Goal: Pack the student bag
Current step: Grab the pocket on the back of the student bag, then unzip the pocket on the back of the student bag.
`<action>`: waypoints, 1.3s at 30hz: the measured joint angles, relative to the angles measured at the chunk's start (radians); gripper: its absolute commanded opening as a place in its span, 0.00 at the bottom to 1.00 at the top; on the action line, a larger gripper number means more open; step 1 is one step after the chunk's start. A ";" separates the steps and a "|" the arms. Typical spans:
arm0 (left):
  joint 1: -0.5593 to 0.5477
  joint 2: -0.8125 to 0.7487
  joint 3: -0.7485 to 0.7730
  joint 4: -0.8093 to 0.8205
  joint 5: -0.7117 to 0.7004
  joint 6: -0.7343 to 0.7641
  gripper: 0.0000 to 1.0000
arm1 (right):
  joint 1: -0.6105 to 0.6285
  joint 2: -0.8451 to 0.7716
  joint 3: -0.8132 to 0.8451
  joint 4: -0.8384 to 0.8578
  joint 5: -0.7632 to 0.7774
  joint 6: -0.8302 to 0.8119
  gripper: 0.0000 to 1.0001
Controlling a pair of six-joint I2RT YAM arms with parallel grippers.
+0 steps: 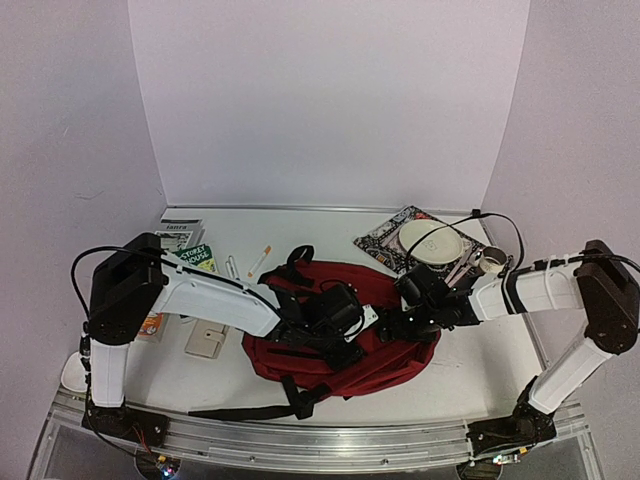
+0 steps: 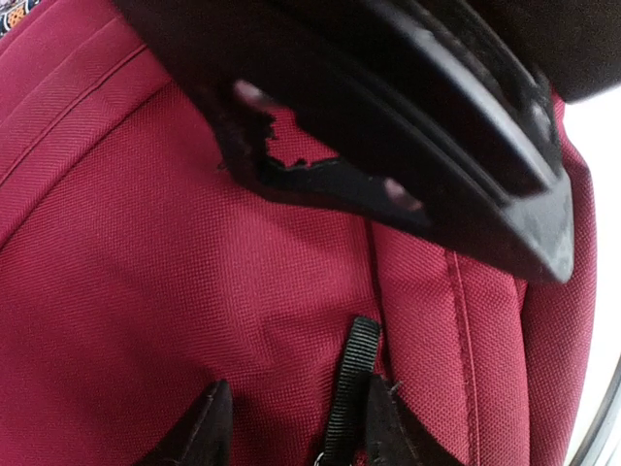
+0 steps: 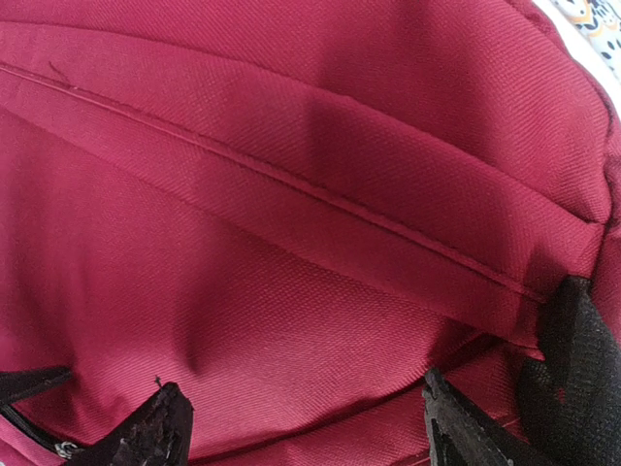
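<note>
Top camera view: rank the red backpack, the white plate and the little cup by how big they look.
Largest to smallest:
1. red backpack, by far the biggest
2. white plate
3. cup, clearly smallest

Soft, even light fills the overhead view. The white matte tabletop (image 1: 300, 225) carries only faint, blurred-edged shadows under the arms and beside the large dark red soft fabric backpack (image 1: 390, 360). Wide-angle bending curves the silver aluminium rail (image 1: 320, 440) along the near edge. In the left wrist view the backpack's weave is crisp mid-frame, the black plastic shape (image 2: 437, 116) above it is soft, and the right margin burns out white. The right wrist view is dimmer, with a broad soft shadow across the fabric
</note>
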 measured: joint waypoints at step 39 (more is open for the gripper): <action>0.142 -0.535 -0.495 -0.057 -0.171 -0.309 0.00 | -0.139 -0.001 -0.058 0.073 -0.006 0.046 0.83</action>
